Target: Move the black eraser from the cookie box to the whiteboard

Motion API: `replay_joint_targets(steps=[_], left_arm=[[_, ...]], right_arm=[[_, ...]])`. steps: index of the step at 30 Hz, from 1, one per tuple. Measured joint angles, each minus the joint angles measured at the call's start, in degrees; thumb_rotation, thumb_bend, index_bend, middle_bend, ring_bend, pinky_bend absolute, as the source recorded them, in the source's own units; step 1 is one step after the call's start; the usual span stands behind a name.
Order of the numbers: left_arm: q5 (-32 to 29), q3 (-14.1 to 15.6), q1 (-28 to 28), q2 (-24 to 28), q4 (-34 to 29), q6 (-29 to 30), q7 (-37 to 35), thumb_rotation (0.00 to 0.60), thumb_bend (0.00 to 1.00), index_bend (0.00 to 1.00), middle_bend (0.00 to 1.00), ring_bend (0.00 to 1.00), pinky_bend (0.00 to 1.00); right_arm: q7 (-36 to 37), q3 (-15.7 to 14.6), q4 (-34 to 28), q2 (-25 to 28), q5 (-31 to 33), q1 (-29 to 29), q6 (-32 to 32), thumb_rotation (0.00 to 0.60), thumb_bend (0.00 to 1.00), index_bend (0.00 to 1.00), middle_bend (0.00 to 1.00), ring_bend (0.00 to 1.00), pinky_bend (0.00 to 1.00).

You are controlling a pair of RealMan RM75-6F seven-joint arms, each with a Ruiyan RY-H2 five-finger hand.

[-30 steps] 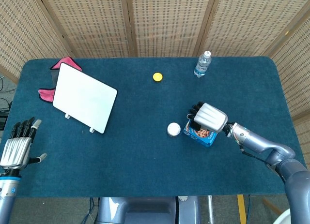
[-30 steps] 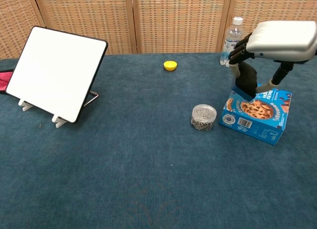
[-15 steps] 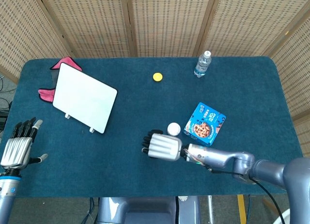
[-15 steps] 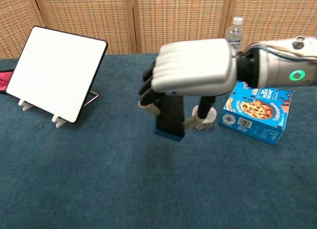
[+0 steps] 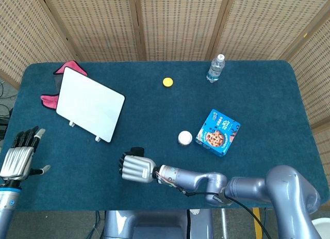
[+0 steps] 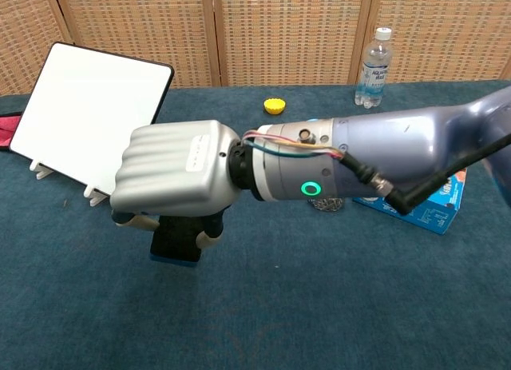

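My right hand grips the black eraser, a dark block with a blue underside that pokes out below the fingers. The hand is low over the cloth near the table's front, to the right of and nearer than the whiteboard, which leans on its stand at the left. The blue cookie box lies far off to the right, with nothing on top; in the chest view my forearm covers most of it. My left hand hovers open at the front left edge.
A small round jar sits next to the cookie box. A water bottle and a yellow cap are at the back. Pink cloth lies behind the whiteboard.
My right hand lifted the eraser off the cookie box and carried it left across the table's front, past the jar, toward the whiteboard. The left hand stayed put.
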Motion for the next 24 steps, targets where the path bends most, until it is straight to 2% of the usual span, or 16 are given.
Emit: replay_joint_targets(steps=[1,2,3,4,5,8,15,20,24], left_arm=[[-0.1,0.0,-0.1,0.0,0.0,-0.1,0.0,0.6,0.0,0.0,0.0,0.0,0.0],[-0.3,0.0,-0.1,0.0,0.0,-0.2,0.0,0.6,0.0,0.0,0.0,0.0,0.0],[-0.4,0.0,-0.1,0.0,0.1,-0.3,0.0,0.6,0.0,0.0,0.0,0.0,0.0],[-0.5,0.0,-0.2,0.0,0.1,-0.3,0.0,0.6,0.0,0.0,0.0,0.0,0.0],[-0.6,-0.1,-0.2,0.0,0.1,-0.4,0.0,0.6,0.0,0.0,0.0,0.0,0.0],[-0.7,0.0,-0.3,0.0,0.2,-0.6,0.0,0.6,0.0,0.0,0.0,0.0,0.0],[-0.1,0.4,-0.4,0.3,0.1,-0.8,-0.5,0.6,0.0,0.0,0.0,0.0,0.0],[1.1,0.5,-0.7,0.6,0.8,-1.1,-2.0,0.6,0.0,0.0,0.0,0.0,0.0],[3.1,0.6,-1.7,0.7,1.8,-2.0,-3.0,0.6,0.0,0.0,0.0,0.0,0.0]], right_arm=[[-1.0,0.2,0.6,-0.7,0.3,0.2,-0.4,0.6,0.2,0.46,0.44,0.33,0.48],[-1.7,0.3,1.0,-1.1,0.7,0.3,-0.7,0.6,0.06,0.29,0.28,0.21,0.42],[-2.3,0.4,1.2,-1.2,1.2,0.3,-1.1,0.6,0.01,0.17,0.18,0.13,0.37],[-3.0,0.6,1.2,-1.3,2.2,0.2,-1.8,0.6,0.0,0.05,0.06,0.03,0.28],[-3.5,0.9,1.0,-1.3,3.2,0.1,-2.2,0.6,0.0,0.01,0.01,0.0,0.2],[-6.2,1.8,-0.3,-1.0,7.1,-0.5,-2.8,0.6,0.0,0.0,0.0,0.0,0.11],[-13.3,3.1,-6.6,2.9,11.9,-3.3,0.0,0.6,0.0,0.0,0.0,0.0,0.09],[-14.0,3.1,-11.0,10.0,12.7,-7.8,5.9,0.6,0.0,0.0,0.0,0.0,0.09],[-11.1,2.4,-12.1,16.9,12.9,-14.0,13.5,0.6,0.0,0.0,0.0,0.0,0.09]])
